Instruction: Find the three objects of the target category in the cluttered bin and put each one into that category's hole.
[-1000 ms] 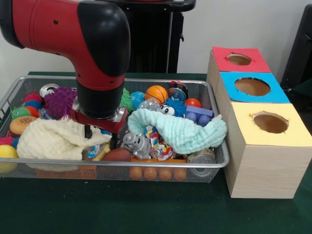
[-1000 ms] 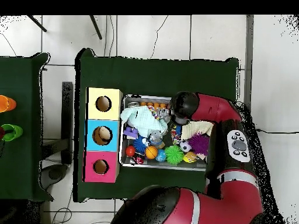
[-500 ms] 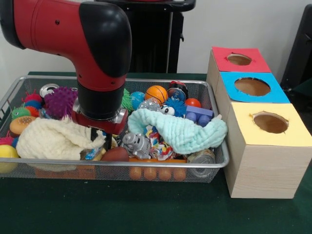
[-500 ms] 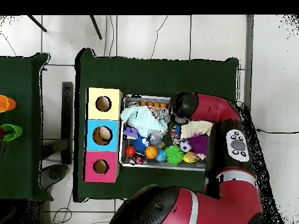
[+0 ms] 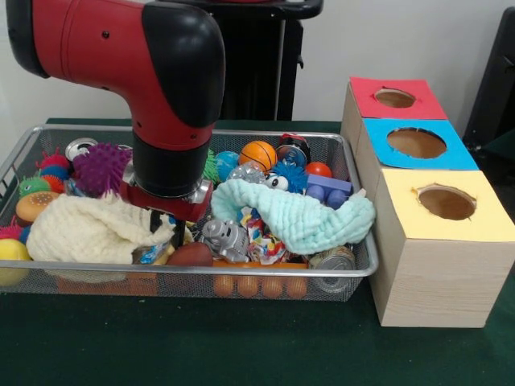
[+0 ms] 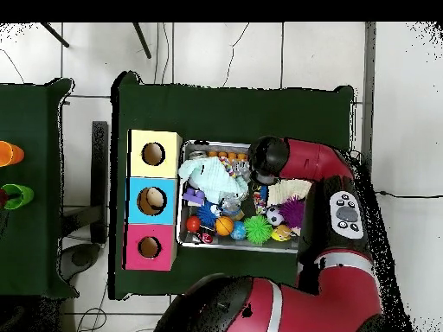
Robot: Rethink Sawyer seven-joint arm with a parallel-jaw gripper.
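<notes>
The bin (image 5: pixel 241 272) is a wide wire-mesh basket full of toys and cloths; it also shows in the overhead view (image 6: pixel 183 226). My gripper (image 5: pixel 166 227) is low inside it, left of centre. It sits at the right end of a cream cloth (image 5: pixel 80 232), just above a brown ball (image 5: pixel 191 255). Clutter hides its tips. Three wooden boxes with holes stand right of the bin: red (image 5: pixel 394 98), blue (image 5: pixel 416 143) and yellow (image 5: pixel 447 203). In the overhead view the arm's wrist (image 6: pixel 266 160) covers the gripper.
A mint cloth (image 5: pixel 298 215) lies over the bin's right half. Around it are a grey robot toy (image 5: pixel 225 237), a basketball (image 5: pixel 257 154), a blue spiky ball (image 5: pixel 100 167), a tin can (image 5: pixel 332 259) and a row of orange eggs (image 5: pixel 249 285).
The arm has shifted slightly to the right in the front view, staying low in the bin. The cream cloth's right edge has been nudged a little.
</notes>
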